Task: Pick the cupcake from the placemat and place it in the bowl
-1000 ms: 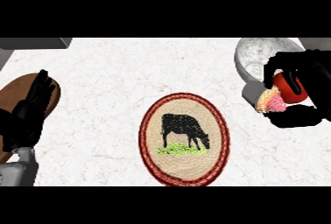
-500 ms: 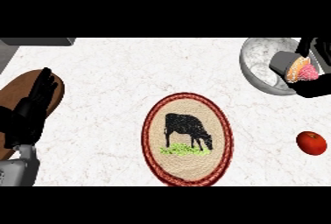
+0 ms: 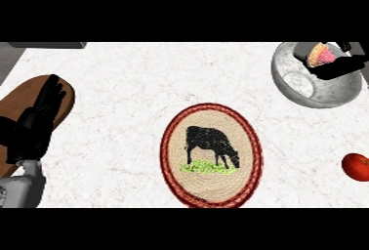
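Nearest the robot, at about eight o'clock, the left hand (image 3: 37,121) rests with its fingers straight and pointing up, holding nothing. It lies over a brown oval board (image 3: 66,95) at the counter's left edge.

In the middle, slightly toward six o'clock, sits the placemat (image 3: 211,155), an oval woven mat with a red rim and a black cow over a patch of green. Nothing stands on it, so the pick is already done. At about four o'clock, by the right edge and well apart from the mat, lies a red apple-like fruit (image 3: 357,166) that has no part in the task.

Farthest away, at about one o'clock, is the grey bowl (image 3: 299,80). The right hand (image 3: 338,66) reaches over its far right side with its black fingers curled around the cupcake (image 3: 320,54), whose pink top and pale wrapper show between them. The cupcake is above the bowl's opening, near the far rim, and tilted. Whether it already touches the inside of the bowl cannot be told from this steep view.

By my reading the task is in its last stretch: lifting and carrying are finished, and what remains is to lower the cupcake if needed, let go, and draw the hand clear. The release has not yet happened, since the fingers are wrapped round the cake.
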